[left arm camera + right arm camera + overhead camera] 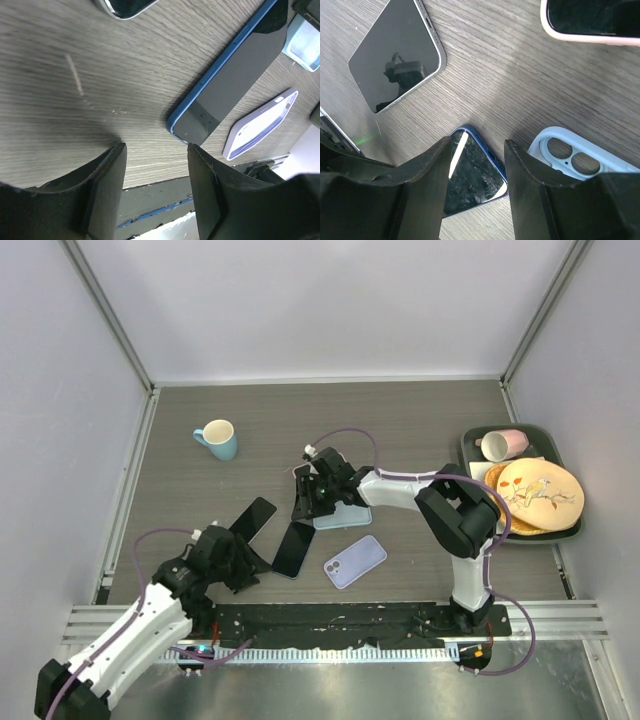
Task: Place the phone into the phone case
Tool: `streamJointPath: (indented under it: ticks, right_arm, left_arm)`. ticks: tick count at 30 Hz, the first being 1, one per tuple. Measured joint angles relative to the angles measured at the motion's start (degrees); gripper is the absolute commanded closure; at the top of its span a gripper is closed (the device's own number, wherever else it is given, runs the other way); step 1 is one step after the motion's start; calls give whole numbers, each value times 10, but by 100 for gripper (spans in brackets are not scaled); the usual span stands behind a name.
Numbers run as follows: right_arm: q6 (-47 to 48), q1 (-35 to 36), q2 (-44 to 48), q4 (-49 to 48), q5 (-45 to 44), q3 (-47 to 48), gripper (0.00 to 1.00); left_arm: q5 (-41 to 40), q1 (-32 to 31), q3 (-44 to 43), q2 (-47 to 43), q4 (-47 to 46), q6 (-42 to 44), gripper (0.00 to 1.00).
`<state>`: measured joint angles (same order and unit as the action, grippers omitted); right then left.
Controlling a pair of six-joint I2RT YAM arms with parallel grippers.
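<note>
My left gripper hangs open and empty by the near edge of the table. My right gripper, also open, hovers over a corner of the phone, beside the case, mid-table. I should centre over the phone before closing.

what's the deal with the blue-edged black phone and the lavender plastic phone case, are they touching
Apart. The top external view shows bare wood tabletop between the blue-edged black phone and the lavender plastic phone case.

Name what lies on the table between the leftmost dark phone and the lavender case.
The blue-edged phone lies between the leftmost dark phone and the lavender case, as the top view shows.
</note>
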<state>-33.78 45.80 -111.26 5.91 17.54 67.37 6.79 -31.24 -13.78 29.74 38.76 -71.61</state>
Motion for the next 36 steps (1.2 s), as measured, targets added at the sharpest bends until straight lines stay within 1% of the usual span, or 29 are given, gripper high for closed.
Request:
streamJointPath:
  ticks: [4, 12, 16, 21, 26, 30, 32, 33, 36]
  right_arm:
    - [7, 0, -3, 9, -3, 8, 48]
    - [12, 0, -4, 17, 5, 10, 48]
    - [18, -5, -4, 17, 7, 10, 48]
    - [23, -7, -2, 20, 8, 9, 47]
    - [22, -7, 10, 33, 16, -3, 48]
    - [22, -7, 25, 49, 19, -19, 47]
    - [22, -8, 34, 58, 18, -27, 47]
    - [23, -10, 46, 70, 18, -35, 47]
    - [23, -11, 52, 75, 17, -35, 47]
  left_arm:
    - [23, -4, 0, 61, -64, 0, 43]
    - [74, -9, 8, 187, -243, -15, 39]
    - [92, -9, 9, 219, -288, -17, 37]
    - [95, 10, -2, 235, -297, -8, 36]
    - [64, 44, -32, 263, -288, 28, 36]
    - [58, 71, -57, 303, -292, 51, 36]
    - [61, 77, -69, 324, -296, 61, 37]
    - [65, 79, -86, 352, -301, 75, 39]
    - [69, 80, -91, 355, -295, 85, 38]
